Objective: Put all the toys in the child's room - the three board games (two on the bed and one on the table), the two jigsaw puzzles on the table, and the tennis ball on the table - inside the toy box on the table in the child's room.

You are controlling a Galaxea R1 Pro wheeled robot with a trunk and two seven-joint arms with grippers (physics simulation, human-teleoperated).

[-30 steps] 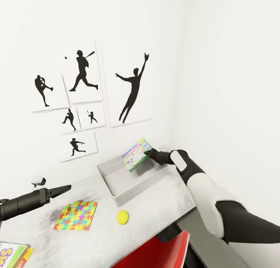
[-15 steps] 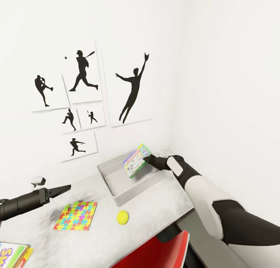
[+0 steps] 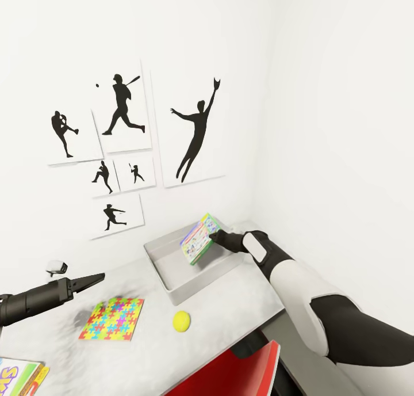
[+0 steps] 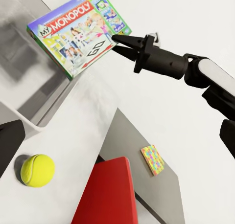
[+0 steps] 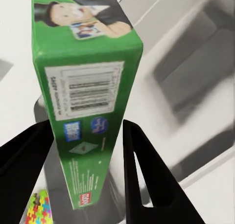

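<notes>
My right gripper [image 3: 213,235] is shut on the green Monopoly board game [image 3: 195,239], holding it tilted on edge above the far right part of the grey toy box [image 3: 172,292]. The right wrist view has the board game [image 5: 88,77] clamped between both fingers [image 5: 137,155], with the toy box [image 5: 196,82] beneath. A jigsaw puzzle [image 3: 112,318] and the tennis ball [image 3: 181,320] lie on the table [image 3: 241,304] in front of the toy box. My left gripper [image 3: 95,280] hovers open over the table's left part, holding nothing. The left wrist view also catches the board game [image 4: 78,31] and the tennis ball [image 4: 37,169].
A red chair [image 3: 230,373] stands at the table's near edge. Another printed box [image 3: 20,379] lies at the table's near left corner. A small multicoloured square [image 4: 153,159] rests on a grey surface below the table. Framed sports silhouettes [image 3: 121,105] hang on the white wall behind.
My right gripper has carried the Monopoly box slightly left and down, further over the toy box. The left arm has stayed put.
</notes>
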